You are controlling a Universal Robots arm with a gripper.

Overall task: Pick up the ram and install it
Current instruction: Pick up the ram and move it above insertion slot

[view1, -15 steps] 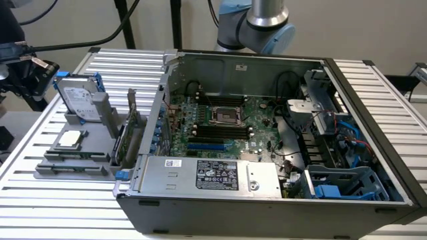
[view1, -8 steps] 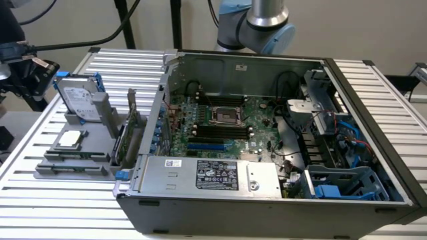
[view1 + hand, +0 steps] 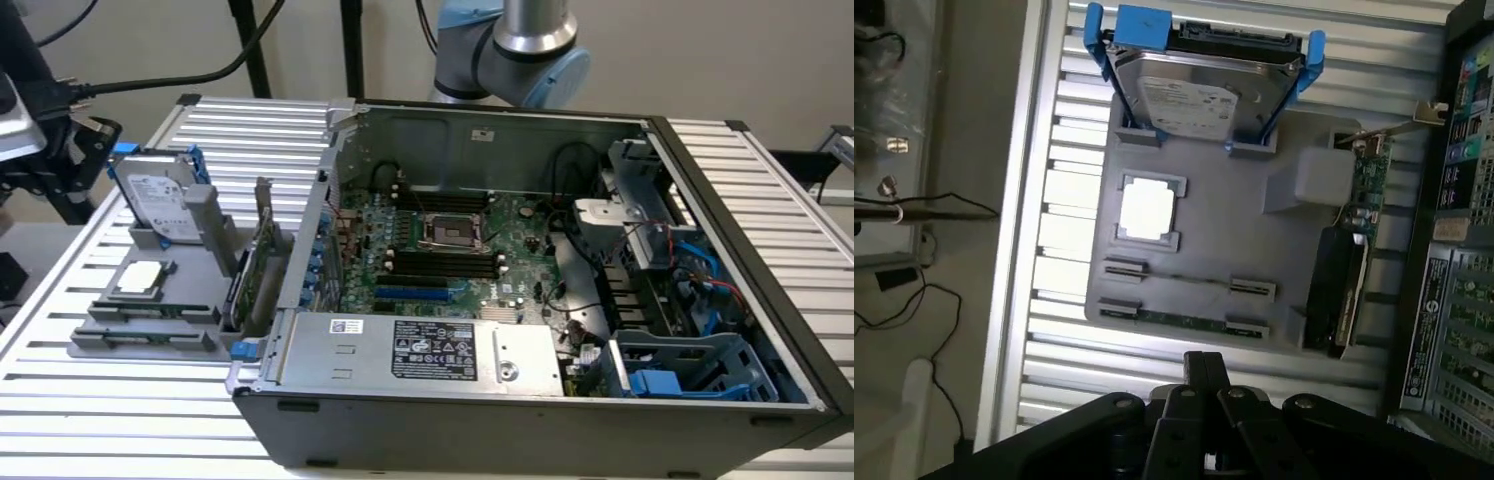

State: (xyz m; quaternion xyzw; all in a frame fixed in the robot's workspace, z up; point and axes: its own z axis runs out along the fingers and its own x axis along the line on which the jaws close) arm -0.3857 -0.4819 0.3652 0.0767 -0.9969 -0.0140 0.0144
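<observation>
The ram (image 3: 1184, 320) is a thin green stick standing on edge in clips at the near end of a grey holder tray (image 3: 1294, 330). A second, similar stick (image 3: 1184, 282) sits in the row just behind it. In the exterior view the ram (image 3: 147, 338) lies at the front of the tray (image 3: 80, 345), to the exterior view's left of the open computer case (image 3: 534, 440). My gripper (image 3: 1206, 366) hovers well above the tray's near edge. Its fingers are shut with nothing between them and clear of the ram. The motherboard's black memory slots (image 3: 441, 262) lie bare inside the case.
On the tray sit a hard drive in a blue bracket (image 3: 1199, 85), a square silver processor (image 3: 1148, 210) and an upright expansion card (image 3: 1344, 280). The case wall (image 3: 300, 250) rises right beside the tray. Inside the case a power supply (image 3: 414, 350) sits at the front, with cables at the exterior view's right.
</observation>
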